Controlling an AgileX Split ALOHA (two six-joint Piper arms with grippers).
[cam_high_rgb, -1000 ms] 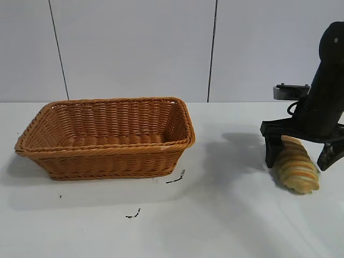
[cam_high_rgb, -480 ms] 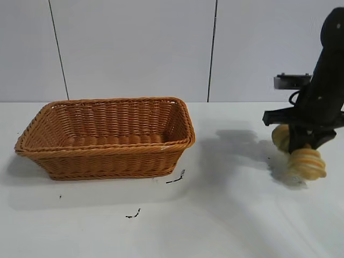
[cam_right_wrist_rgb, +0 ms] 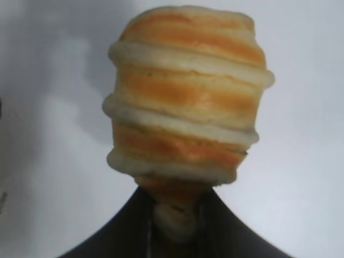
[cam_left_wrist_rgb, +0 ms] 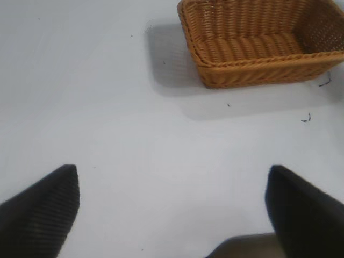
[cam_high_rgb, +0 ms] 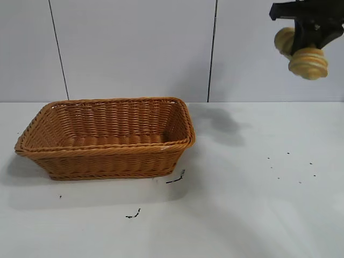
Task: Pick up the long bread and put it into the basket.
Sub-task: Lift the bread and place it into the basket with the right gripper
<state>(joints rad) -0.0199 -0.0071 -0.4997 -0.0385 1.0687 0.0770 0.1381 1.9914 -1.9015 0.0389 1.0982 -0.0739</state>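
The basket [cam_high_rgb: 107, 137] sits on the counter [cam_high_rgb: 242, 204], well left of the right hand [cam_high_rgb: 307, 37]. High at the upper right, that hand is clamped on the bread [cam_high_rgb: 307, 62], apparently near its middle, clear above the counter. The left hand [cam_left_wrist_rgb: 172, 215] hovers with fingers spread.

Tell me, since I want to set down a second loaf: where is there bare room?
The basket is empty inside. The table is bare right of the basket and in front of it, apart from small dark specks. Only the top right is busy, where the right gripper holds the long bread aloft.
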